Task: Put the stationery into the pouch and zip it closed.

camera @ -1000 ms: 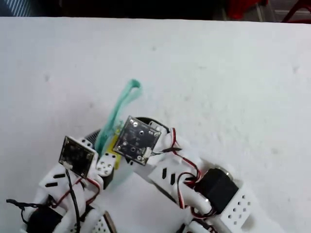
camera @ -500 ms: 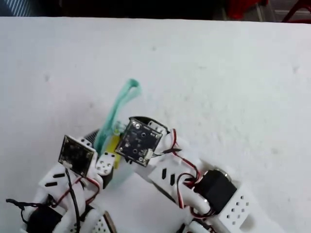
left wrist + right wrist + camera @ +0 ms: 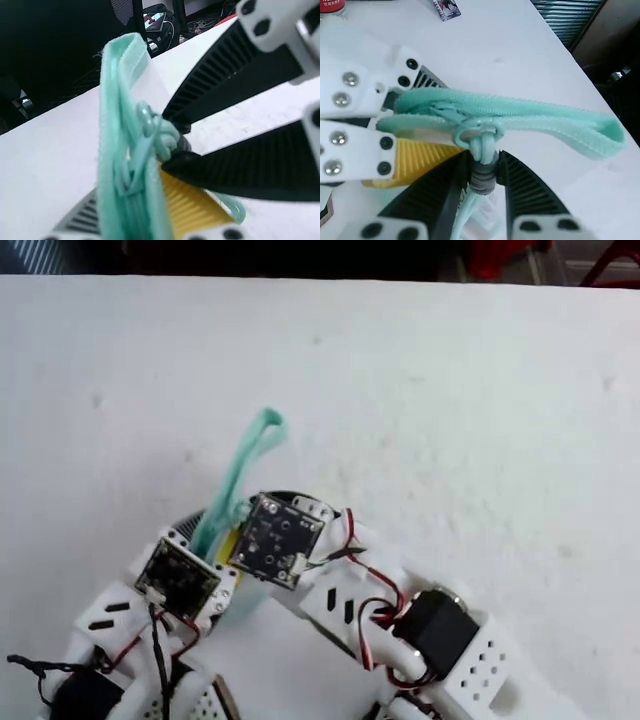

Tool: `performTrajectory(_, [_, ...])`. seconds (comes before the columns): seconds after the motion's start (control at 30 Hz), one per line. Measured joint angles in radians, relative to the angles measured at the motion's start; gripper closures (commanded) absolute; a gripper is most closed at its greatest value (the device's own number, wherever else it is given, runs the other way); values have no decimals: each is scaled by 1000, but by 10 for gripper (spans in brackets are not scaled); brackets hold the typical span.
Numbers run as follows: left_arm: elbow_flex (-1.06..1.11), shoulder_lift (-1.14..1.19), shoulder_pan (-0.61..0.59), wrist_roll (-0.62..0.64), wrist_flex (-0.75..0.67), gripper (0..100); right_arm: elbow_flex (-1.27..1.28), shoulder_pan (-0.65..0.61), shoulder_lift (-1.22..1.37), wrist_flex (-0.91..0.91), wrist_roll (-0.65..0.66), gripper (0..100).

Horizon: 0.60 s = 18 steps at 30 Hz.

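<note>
Mint-green fabric marks the pouch [image 3: 238,465], which stands on edge on the table [image 3: 450,390]. Its far loop is free and its near end lies under both wrists. Over the last second the right arm [image 3: 350,600] has slid its wrist a little along the pouch towards that near end. The left arm [image 3: 120,615] has closed in on the pouch from the other side. We read this as the zip being drawn towards the held end, so the closing step looks under way but not finished. Whether the stationery is inside the pouch, we cannot tell.

In the high view both grips on the pouch are covered by the wrist cameras. The right wrist view supplies them. The right gripper [image 3: 482,167] is pinched tight on the zipper pull [image 3: 479,135] at the pouch's upper edge. The left gripper [image 3: 420,120] is clamped across the pouch's end, with the fabric squeezed between its jaws. The left wrist view adds the pouch seen end-on, with the right gripper's jaws meeting at the pull right beside the fabric.
</note>
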Motion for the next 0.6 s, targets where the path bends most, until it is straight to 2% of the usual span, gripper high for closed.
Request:
performTrajectory(0.2, [-2, 0, 0, -23, 5, 978, 3, -11, 0, 0, 32, 913])
performTrajectory(0.33, [-2, 0, 0, -25, 5, 978, 8, -11, 0, -3, 61, 988])
performTrajectory(0.6, [-2, 0, 0, -25, 5, 976, 2, -9, -20, -18, 72, 981])
